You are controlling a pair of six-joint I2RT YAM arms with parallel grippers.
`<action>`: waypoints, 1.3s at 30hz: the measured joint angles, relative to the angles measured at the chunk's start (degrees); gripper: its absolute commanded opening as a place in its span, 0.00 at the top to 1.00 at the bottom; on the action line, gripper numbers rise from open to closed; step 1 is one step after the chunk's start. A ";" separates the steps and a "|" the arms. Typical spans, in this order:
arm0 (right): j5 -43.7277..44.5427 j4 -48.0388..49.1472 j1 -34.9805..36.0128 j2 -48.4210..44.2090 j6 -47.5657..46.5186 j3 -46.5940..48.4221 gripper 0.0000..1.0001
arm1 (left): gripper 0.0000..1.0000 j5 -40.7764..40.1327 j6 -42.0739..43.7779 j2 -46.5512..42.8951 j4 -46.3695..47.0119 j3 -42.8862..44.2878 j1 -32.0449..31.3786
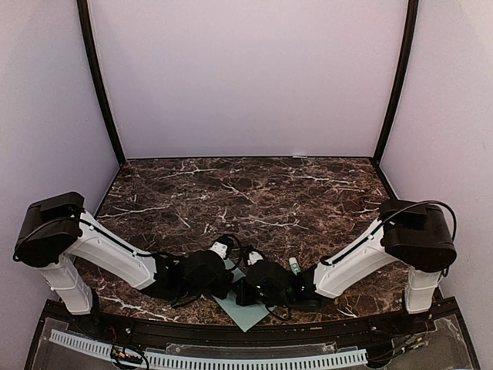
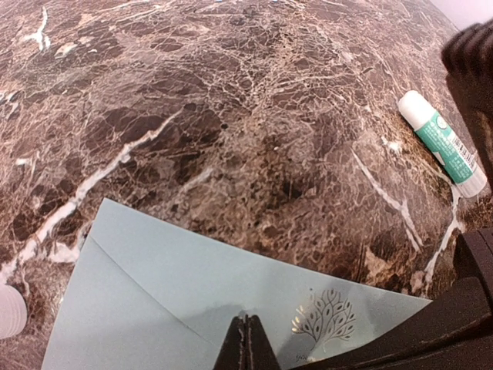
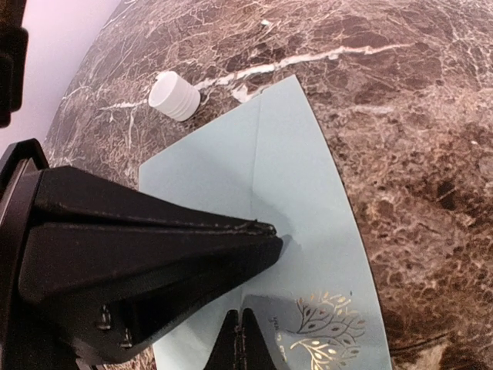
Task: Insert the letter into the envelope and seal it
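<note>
At the near edge of the table (image 1: 254,193), left pincer (image 2: 246,324) and right pincer (image 3: 242,320) are both closed, empty, tips on the teal envelope (image 1: 245,312). No letter shows, so it is probably inside; pressing the flap seems all that remains. Beyond lie glue stick (image 2: 445,142) and loose cap (image 3: 176,95).

Robot lab test cell, not a home or office. Evidence: a plain pale back wall (image 1: 246,77) & side panels (image 1: 46,116) box the bench in on 3 sides, w/ black corner posts (image 1: 98,85) framing it. The tabletop (image 1: 254,189) is a dark brown marble-look sheet. The left arm (image 1: 108,247) & right arm (image 1: 354,266), white w/ black joints, stand at its near edge. A slotted white cable duct (image 1: 231,360) runs across the front, w/ loose wiring (image 1: 123,356) beside it. Props are a few stationery items: pale teal envelope (image 1: 245,312), glue stick (image 2: 443,142), white cap (image 3: 175,95).
</note>
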 measured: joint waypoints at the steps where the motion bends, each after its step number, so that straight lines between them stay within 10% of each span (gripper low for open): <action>1: -0.17 -0.11 0.11 -0.44 0.00 -0.48 1.00 | 1.00 -0.13 0.15 0.02 -0.04 0.04 0.00; 39: -4.15 -9.70 -0.15 -0.24 -5.90 5.40 1.00 | 1.00 -1.16 0.76 1.97 1.53 1.33 1.53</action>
